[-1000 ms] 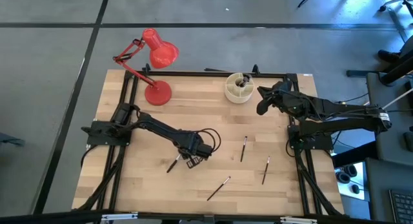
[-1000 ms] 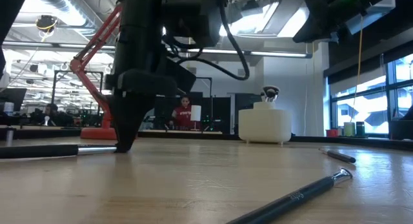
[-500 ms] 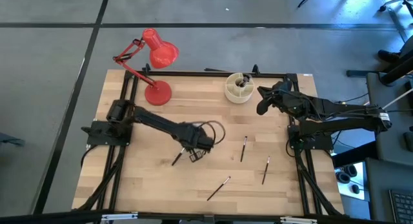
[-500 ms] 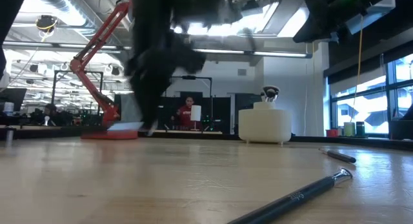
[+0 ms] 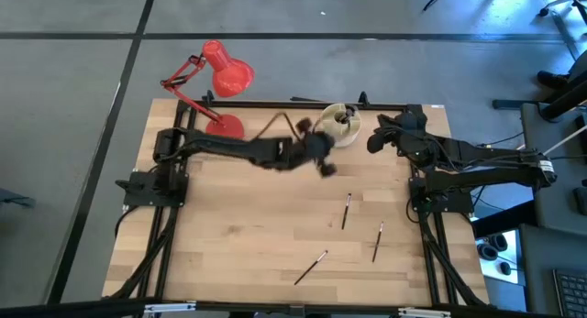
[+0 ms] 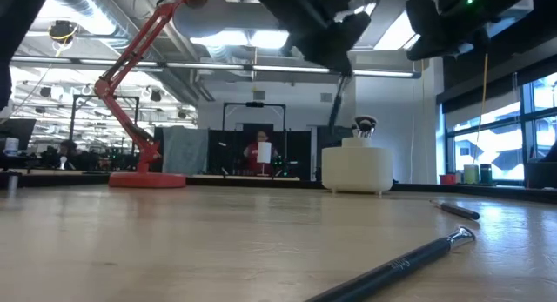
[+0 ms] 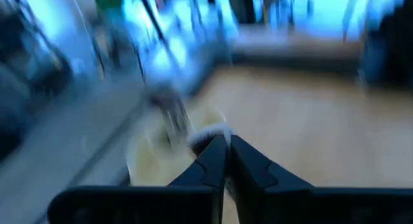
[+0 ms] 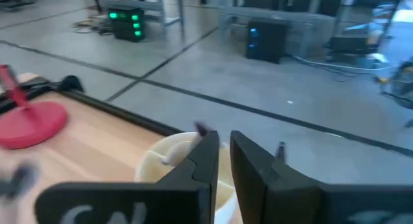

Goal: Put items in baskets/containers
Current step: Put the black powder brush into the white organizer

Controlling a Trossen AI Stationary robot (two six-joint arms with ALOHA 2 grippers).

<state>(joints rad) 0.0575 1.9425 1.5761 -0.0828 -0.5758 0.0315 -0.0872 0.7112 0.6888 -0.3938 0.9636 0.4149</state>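
Note:
My left gripper [image 5: 323, 160] is high over the table, just short of the round cream-white cup [image 5: 337, 124], and is shut on a slim brush. Its own view shows the shut fingertips [image 7: 226, 145] over the cup [image 7: 151, 156]. My right gripper [image 5: 374, 139] hangs beside the cup's right side, with a narrow gap between its fingers [image 8: 223, 141] and nothing in them. Three brushes lie flat on the wood: one [image 5: 347, 211], one [image 5: 377, 241] and one [image 5: 312, 267]. The cup stands on its base [image 6: 355, 167] and holds brushes. My left gripper pinches the brush between its two fingertips. Only a small pale bit [image 7: 208, 132] shows beside the tips, and motion blur hides the rest. The brush is lifted clear of the table.
A red desk lamp [image 5: 220, 75] stands on its round base [image 5: 225, 127] at the far left, left of the cup. A black frame edges the table's far side and both arm mounts. Bare wood lies in the middle and near left.
My left gripper has lifted the brush off the table's left middle. It has risen and swung fast toward the far edge and right, to the cup. My right gripper has edged a little toward the far edge.

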